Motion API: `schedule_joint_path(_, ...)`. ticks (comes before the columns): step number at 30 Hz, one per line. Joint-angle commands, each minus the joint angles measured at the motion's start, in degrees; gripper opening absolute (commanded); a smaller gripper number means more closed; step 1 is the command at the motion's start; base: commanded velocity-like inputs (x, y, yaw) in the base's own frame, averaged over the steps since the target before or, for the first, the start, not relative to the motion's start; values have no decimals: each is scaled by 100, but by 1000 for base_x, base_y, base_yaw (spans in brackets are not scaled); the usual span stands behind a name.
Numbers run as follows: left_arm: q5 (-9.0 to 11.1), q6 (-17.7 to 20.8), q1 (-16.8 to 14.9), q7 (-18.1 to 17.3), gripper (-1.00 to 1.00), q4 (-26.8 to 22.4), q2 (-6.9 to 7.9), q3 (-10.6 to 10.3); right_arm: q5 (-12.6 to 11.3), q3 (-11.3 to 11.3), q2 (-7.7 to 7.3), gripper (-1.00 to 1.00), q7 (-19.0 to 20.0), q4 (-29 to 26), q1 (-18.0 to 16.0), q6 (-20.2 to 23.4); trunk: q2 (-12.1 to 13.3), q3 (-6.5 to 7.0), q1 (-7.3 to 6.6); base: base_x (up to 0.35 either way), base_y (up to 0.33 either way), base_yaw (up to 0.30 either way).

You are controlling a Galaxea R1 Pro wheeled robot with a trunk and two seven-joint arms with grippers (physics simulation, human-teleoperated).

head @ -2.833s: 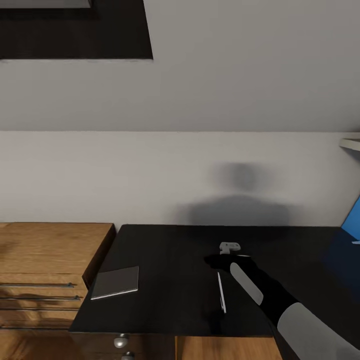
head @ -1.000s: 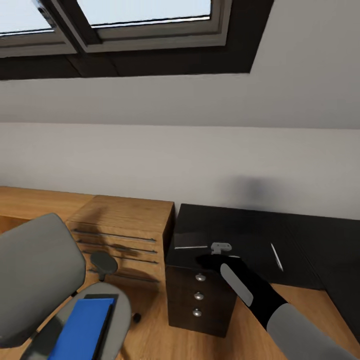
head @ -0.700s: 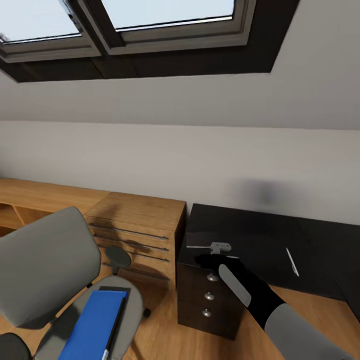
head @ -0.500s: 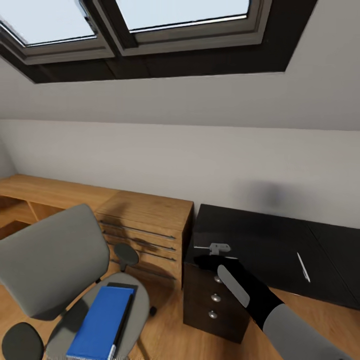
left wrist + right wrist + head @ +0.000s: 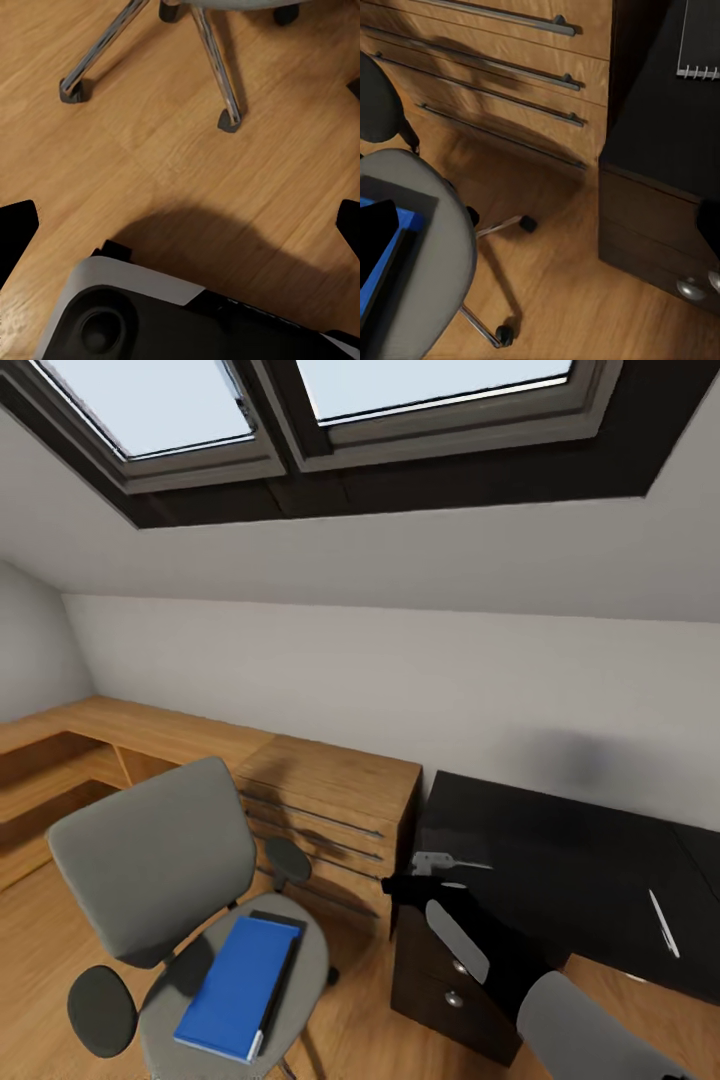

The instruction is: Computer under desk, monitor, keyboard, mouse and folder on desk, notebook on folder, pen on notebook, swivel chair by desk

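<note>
Room: attic bedroom, sloped pale wall, dark-framed skylights (image 5: 300, 430) overhead, light wood floor (image 5: 150, 150).

Swivel chair (image 5: 150, 860): grey seat and back, black armrests, standing on the floor in front of the light wood cabinet (image 5: 330, 800), beside the drawer end of the desk but apart from it. Silver legs and castors (image 5: 221, 75) seen from the left wrist view.

Folder (image 5: 235, 985): bright blue, flat on the chair seat, a thin dark edge showing along its desk-facing side; nature of that edge not clear.

Desk (image 5: 560, 850): black top, dark drawers with round silver knobs (image 5: 453, 998) at the near end.

Notebook (image 5: 701, 37): grey, spiral edge, flat on the desk top near the corner closest to the cabinet.

Pen (image 5: 663, 923): thin white stick, flat on the desk top, well apart from the notebook.

Right gripper (image 5: 430, 865): raised over the near corner of the desk; 2 dark fingertips (image 5: 376, 238) at opposite edges of the right wrist view, spread wide, nothing between them.

Left gripper (image 5: 180, 229): low over bare floor by the chair base; 2 dark fingertips at opposite edges of the left wrist view, spread wide, nothing between them.
</note>
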Motion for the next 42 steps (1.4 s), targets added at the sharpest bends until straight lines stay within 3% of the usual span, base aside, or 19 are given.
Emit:
schedule_joint_path(1,61,-16,-1,-19,100,-2,4,-34,-54,35,-8,100,-55,-12,-6,4,-6,-11,1,0,0,90)
schedule_joint_path(42,62,-16,-2,-19,100,1,4,-34,-46,76,2,100,-60,11,-6,-130,-6,-288,1,0,0,172)
